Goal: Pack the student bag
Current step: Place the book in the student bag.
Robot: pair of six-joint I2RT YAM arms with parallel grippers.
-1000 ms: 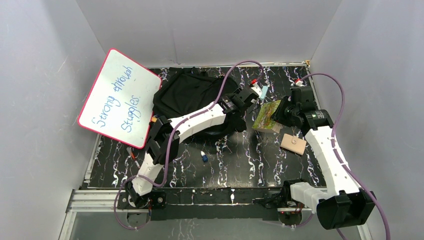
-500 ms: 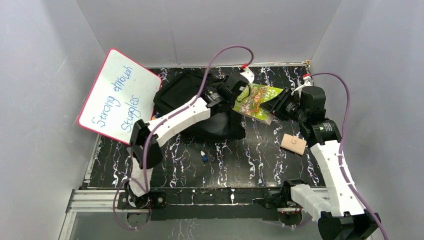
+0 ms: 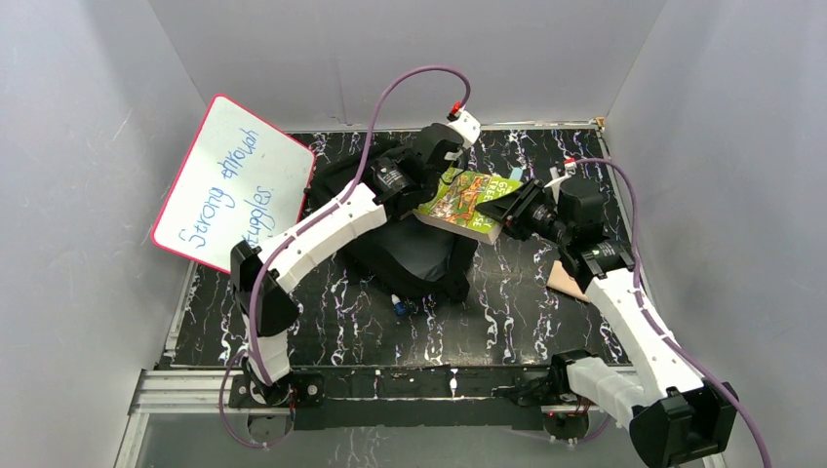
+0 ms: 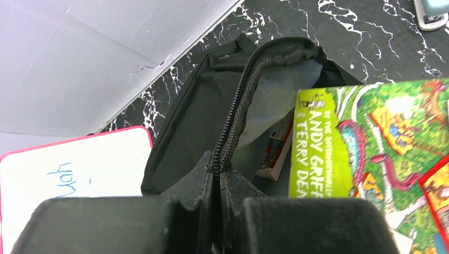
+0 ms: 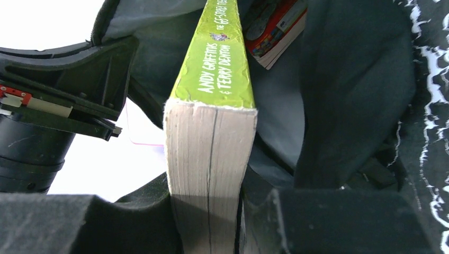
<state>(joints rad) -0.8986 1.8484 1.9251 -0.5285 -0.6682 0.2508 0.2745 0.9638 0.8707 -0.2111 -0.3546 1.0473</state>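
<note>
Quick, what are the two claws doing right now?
Left gripper: closed on the zipper edge of the student bag.
Right gripper: closed on the green book.

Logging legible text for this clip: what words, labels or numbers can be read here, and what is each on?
"Strong through" and "...uggles", its first letters hidden: whiteboard.
"ANDY GRIFFITHS & TERRY DENTON": green spine of the book.
Title further up that spine: cut off, not fully readable.
Cover of the second book inside the bag: print too small to read.
</note>
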